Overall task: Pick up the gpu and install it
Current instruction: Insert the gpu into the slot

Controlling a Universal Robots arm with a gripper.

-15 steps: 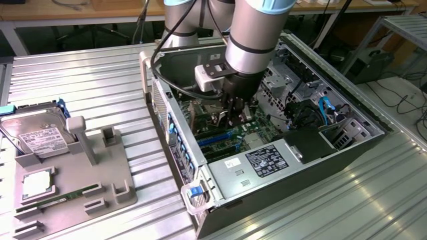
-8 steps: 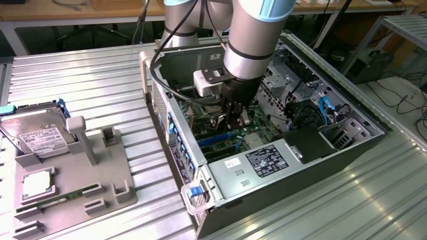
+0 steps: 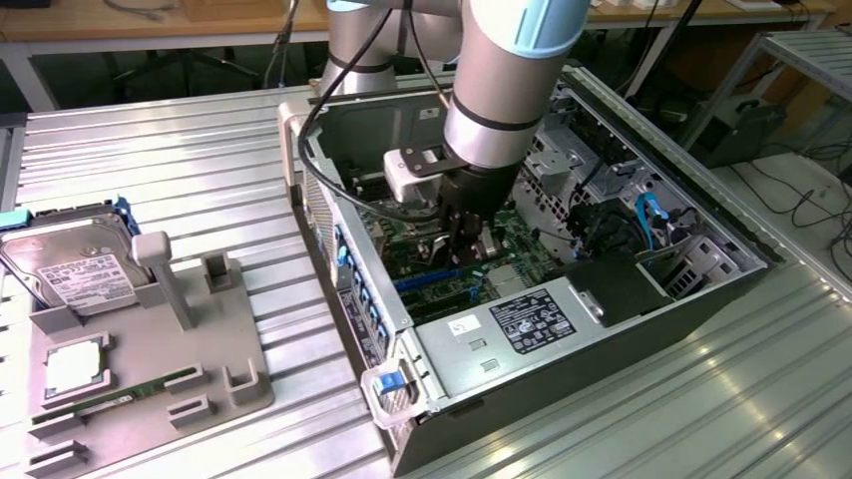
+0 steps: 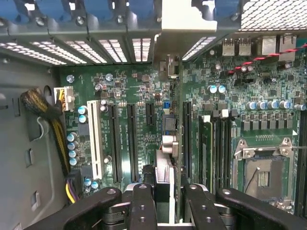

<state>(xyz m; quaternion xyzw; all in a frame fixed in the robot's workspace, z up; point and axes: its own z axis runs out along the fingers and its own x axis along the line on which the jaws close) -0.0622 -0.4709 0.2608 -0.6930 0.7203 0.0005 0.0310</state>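
One pincer [image 4: 167,199], clamped narrowly on the gpu [image 4: 164,167], holds it edge-down over the motherboard [image 4: 129,86] slots for seating.

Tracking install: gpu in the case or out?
In: gripper holds gpu edge-on over motherboard slots inside case. Seated: cannot tell.

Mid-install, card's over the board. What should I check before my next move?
1. gpu clamped in the tool: ok.
2. Tool inside the open case, above the motherboard: ok.
3. gpu's bracket end at the rear slot covers: ok.
4. Card edge lined up over a slot: cannot tell; the card hides what lies under it.
5. Yellow-black cable bundle apart from the gpu: ok.
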